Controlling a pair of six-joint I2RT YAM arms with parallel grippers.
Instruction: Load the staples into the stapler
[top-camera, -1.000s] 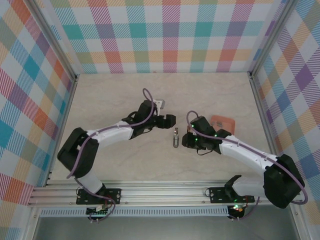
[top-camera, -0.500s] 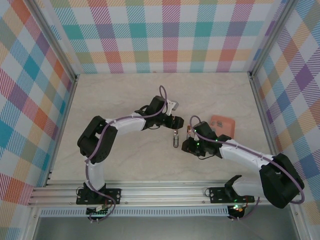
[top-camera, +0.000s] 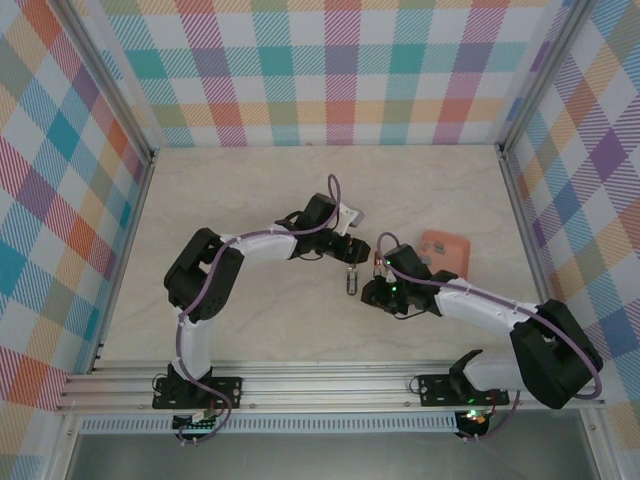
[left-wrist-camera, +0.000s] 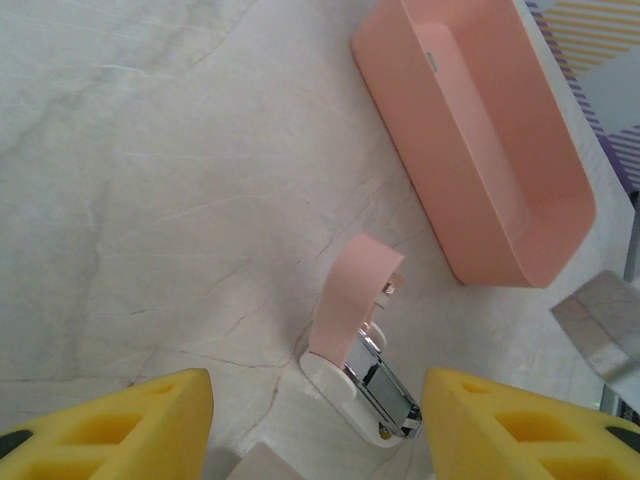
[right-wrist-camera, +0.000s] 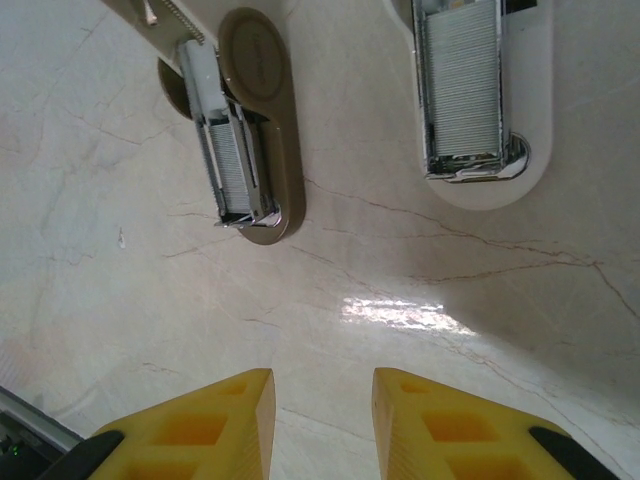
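Salmon-pink plastic marks the pink stapler (left-wrist-camera: 352, 300). Its lid is swung up off a white base, and the metal channel underneath is bare to the cameras. In the right wrist view a ribbed grey strip, the staples (right-wrist-camera: 462, 85), lies flat in that channel and runs down to its chromed front end. Judged from this, the loading itself looks done or very nearly so. What seems left is to check the strip is seated and press the lid shut.

A brown stapler (right-wrist-camera: 250, 120) rests just beside it on the marbled desk (left-wrist-camera: 150, 200). It is also open and also shows a ribbed strip in its channel.

The tray (left-wrist-camera: 500, 200) sits near the pink stapler but apart from it. Its floor looks bare except for a few small grey pieces, too small to identify.

The left gripper (left-wrist-camera: 315, 390) hovers over the pink stapler with its 2 yellow fingers spread wide and nothing between them. The right gripper (right-wrist-camera: 323, 400) hangs above bare desk just short of both staplers. Its fingers stand a narrow gap apart and hold nothing. Neither gripper touches a stapler.

The raised lid looks light and hinged, so a gentle downward push would probably close it. I judge that the base might skid on the smooth desk unless the other gripper steadies it.
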